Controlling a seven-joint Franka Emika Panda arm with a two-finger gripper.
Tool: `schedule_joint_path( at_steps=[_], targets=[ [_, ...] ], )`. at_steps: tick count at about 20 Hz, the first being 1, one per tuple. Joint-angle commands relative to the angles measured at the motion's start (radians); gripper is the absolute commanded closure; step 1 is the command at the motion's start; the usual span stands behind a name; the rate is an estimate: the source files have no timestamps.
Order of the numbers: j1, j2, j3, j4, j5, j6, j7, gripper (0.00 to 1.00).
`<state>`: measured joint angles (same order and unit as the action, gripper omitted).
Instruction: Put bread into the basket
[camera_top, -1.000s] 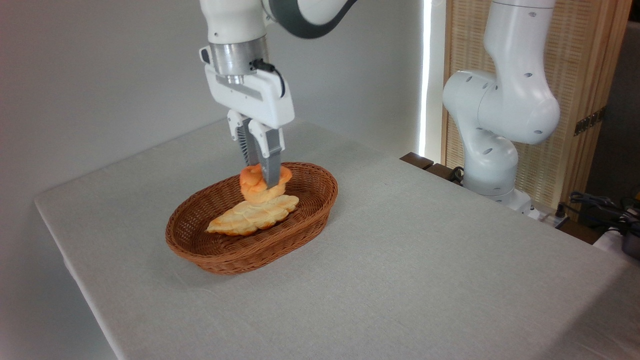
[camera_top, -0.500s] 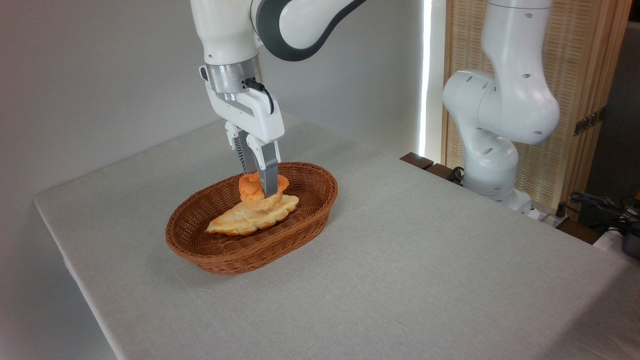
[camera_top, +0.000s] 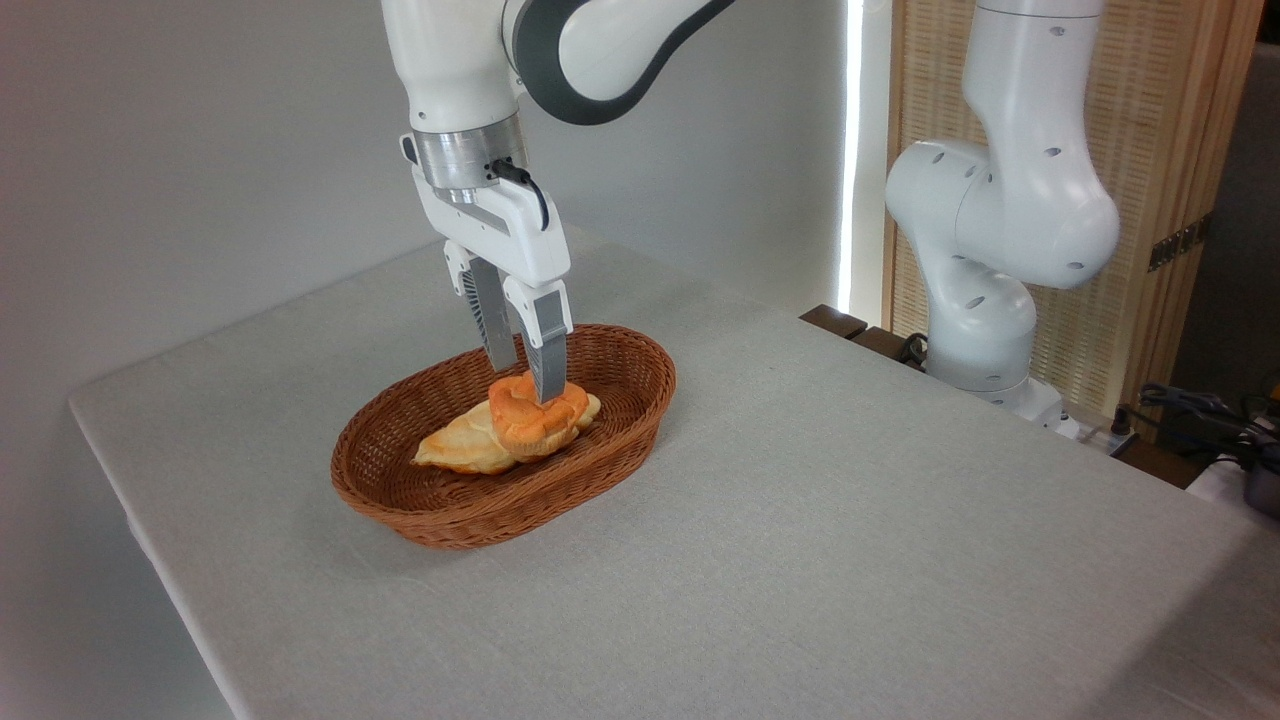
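Just below parted jaws, bread (camera_top: 530, 416) in basket (camera_top: 480, 510)

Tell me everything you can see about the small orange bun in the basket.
The orange bun is small, round and muffin-shaped, with a glossy, baked-looking crust, deeper in colour than the pale braided loaf it lies against. It sits tipped on its side inside the wicker basket, leaning on the loaf's right half, so its ridged base partly faces the camera. The pincer stands open just above it; one fingertip seems to meet its top, though contact is hard to confirm.
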<state>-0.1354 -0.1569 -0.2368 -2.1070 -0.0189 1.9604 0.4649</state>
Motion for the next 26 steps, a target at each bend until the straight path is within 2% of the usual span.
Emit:
schedule_joint_path(
  at_steps=[1,7,9,11,15,18,22,26],
  targets=[
    [-0.003,-0.006,0.004,-0.008,-0.018,0.022,-0.008,0.0],
    [0.002,-0.019,0.028,0.039,-0.012,0.006,-0.002,0.0],
    [0.002,-0.023,0.082,0.083,-0.01,-0.006,0.0,0.0],
    [0.002,-0.023,0.123,0.142,-0.01,-0.076,0.03,0.0],
    [0.002,-0.023,0.208,0.234,-0.015,-0.227,0.199,0.0],
    [0.008,-0.013,0.235,0.281,-0.007,-0.232,0.204,0.0],
    [0.016,0.0,0.287,0.36,-0.018,-0.297,0.224,0.0],
    [0.019,0.068,0.304,0.467,-0.033,-0.365,0.244,0.0]
  ],
)
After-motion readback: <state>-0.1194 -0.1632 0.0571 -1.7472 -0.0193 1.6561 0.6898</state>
